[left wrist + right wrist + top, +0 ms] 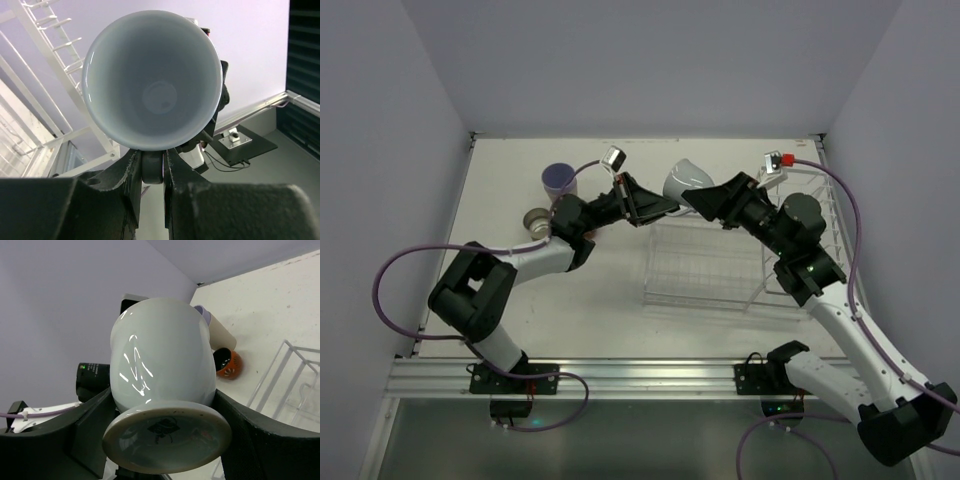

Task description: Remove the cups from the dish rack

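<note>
The short light blue-grey cup (685, 180) hangs in the air over the far left corner of the white wire dish rack (705, 268). My right gripper (708, 203) is shut on its sides near the foot (165, 435). My left gripper (670, 208) points at the cup's open mouth (152, 80), just under the rim. Its jaws are almost together and hold the rim of the cup. The lavender tumbler (560, 178) and beige tumbler (535, 220) stand on the table left of the rack. The orange-red mug (227, 364) sits next to them.
The rack's taller basket section (800, 235) lies under my right arm, and its wires show in the left wrist view (50, 65). Grey walls close the table at the back and both sides. A metal rail (640, 375) runs along the near edge.
</note>
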`<state>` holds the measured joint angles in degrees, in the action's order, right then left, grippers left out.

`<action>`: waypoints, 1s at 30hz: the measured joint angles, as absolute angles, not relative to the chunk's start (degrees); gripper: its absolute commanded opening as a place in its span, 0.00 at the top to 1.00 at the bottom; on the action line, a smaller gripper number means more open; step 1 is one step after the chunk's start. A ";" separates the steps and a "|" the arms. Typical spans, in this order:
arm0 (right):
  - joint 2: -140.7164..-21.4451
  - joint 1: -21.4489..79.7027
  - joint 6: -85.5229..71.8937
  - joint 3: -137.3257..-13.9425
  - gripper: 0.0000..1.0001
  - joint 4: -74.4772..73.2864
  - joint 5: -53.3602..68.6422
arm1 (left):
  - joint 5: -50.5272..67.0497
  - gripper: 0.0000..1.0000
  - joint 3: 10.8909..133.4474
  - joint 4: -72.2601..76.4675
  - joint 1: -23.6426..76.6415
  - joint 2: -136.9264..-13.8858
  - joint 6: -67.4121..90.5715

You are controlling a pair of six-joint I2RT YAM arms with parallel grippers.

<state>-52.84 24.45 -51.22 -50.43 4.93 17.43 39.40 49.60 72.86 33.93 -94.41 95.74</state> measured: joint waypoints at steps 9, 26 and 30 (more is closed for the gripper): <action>-50.35 24.38 -47.44 -51.77 0.34 -2.92 15.27 | 40.71 1.00 52.16 58.28 34.48 -90.50 80.23; -45.78 24.73 -40.38 -52.69 0.01 -9.87 10.98 | 44.88 1.00 51.44 56.73 34.06 -88.38 75.79; -43.00 24.73 -39.64 -52.05 0.01 -9.93 8.84 | 45.91 1.00 50.39 57.52 32.99 -88.20 75.90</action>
<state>-43.00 24.73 -39.64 -52.05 -9.93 8.84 45.91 50.39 57.52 32.99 -88.20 75.90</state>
